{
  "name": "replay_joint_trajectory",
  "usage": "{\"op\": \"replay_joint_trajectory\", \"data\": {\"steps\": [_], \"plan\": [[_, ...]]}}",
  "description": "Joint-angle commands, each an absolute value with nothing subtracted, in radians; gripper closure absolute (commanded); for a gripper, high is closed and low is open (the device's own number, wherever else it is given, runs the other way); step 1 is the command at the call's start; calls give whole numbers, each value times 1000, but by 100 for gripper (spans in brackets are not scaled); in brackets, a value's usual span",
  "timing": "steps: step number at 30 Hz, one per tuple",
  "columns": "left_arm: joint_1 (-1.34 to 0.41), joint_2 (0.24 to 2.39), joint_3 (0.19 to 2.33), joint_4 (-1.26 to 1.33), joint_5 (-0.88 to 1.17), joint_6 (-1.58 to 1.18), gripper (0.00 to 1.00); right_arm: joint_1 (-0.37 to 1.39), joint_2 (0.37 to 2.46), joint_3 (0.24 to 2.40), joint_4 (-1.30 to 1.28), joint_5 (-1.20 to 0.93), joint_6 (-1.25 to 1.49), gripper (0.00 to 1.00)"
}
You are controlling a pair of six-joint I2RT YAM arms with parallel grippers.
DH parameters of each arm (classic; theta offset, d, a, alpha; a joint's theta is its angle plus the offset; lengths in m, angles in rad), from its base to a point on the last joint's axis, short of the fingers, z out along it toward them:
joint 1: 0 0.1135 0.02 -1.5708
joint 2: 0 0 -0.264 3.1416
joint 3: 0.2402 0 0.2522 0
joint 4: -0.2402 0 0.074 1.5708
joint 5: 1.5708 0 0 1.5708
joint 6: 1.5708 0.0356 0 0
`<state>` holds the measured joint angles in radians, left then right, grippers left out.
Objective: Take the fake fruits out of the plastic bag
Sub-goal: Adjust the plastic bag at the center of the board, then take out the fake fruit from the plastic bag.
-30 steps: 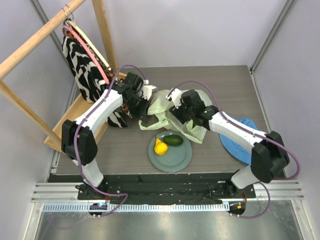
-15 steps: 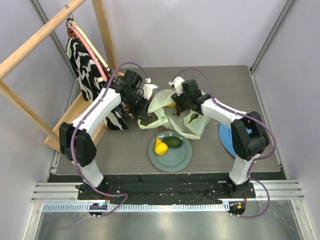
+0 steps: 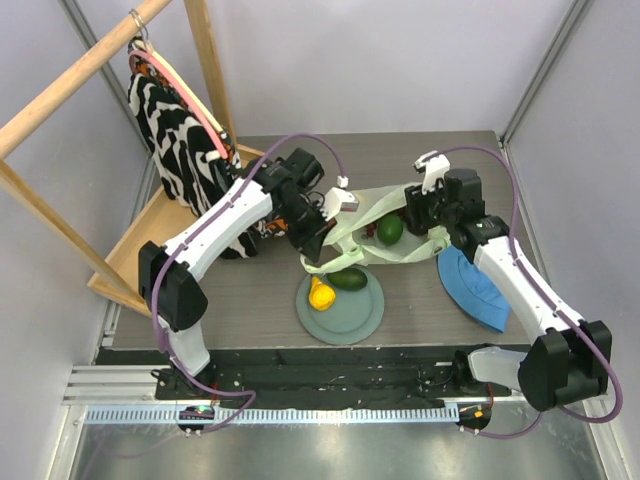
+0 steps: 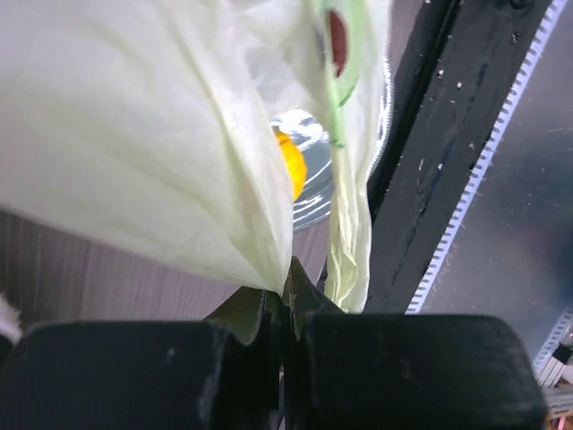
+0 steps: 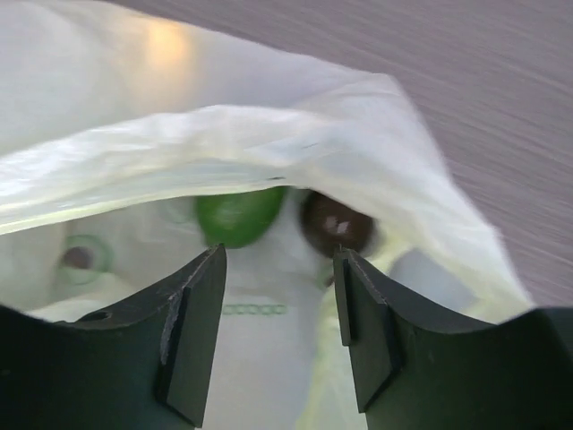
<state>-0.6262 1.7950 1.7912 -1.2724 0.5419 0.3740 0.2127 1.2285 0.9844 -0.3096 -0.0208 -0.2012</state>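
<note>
The plastic bag [image 3: 372,240] lies stretched across the table between my two grippers, above the grey plate [image 3: 352,322]. My left gripper [image 3: 322,238] is shut on a pinch of the bag's [image 4: 161,134] edge, its tips [image 4: 285,288] pressed together on the film. My right gripper [image 3: 418,212] stands open at the bag's other end, nothing between its fingers [image 5: 199,313]. Inside the bag [image 5: 269,134], just beyond the right gripper [image 5: 279,269], lie a green round fruit [image 5: 240,215] [image 3: 390,230] and a dark purple round one [image 5: 336,222]. A yellow-orange fruit [image 3: 320,295] [image 4: 291,166] and a dark green fruit [image 3: 348,280] rest on the plate.
A blue cloth hat [image 3: 475,288] lies at the right, under the right forearm. A wooden rack [image 3: 140,245] with black-and-white striped clothing [image 3: 180,140] hanging on it stands at the left, close behind the left arm. The table's front edge runs just below the plate.
The left gripper has dragged its end of the bag right and toward the plate. The right gripper has drawn back to the right, stretching the bag out; the green fruit now shows inside.
</note>
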Motion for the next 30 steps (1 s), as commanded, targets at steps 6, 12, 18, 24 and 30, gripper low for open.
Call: {"op": "replay_joint_trajectory", "data": {"steps": [6,12,18,24,30], "plan": [[-652,1787,1786,-1250,422,285,100,291,1321,952,-334,-229,-147,52],[-652,1737,1689,-1220,379,288,100,316,1394,962,-313,-71,-147,41],[-652,1727,1678,-1227,393,295,100,316,1485,994,-233,-9,-77,12],[-652,1730,1669,-1223,391,299,100,316,1626,1110,-235,-43,3,2],[-652,1747,1678,-1230,396,299,100,314,1787,1232,-238,-5,81,2]]}}
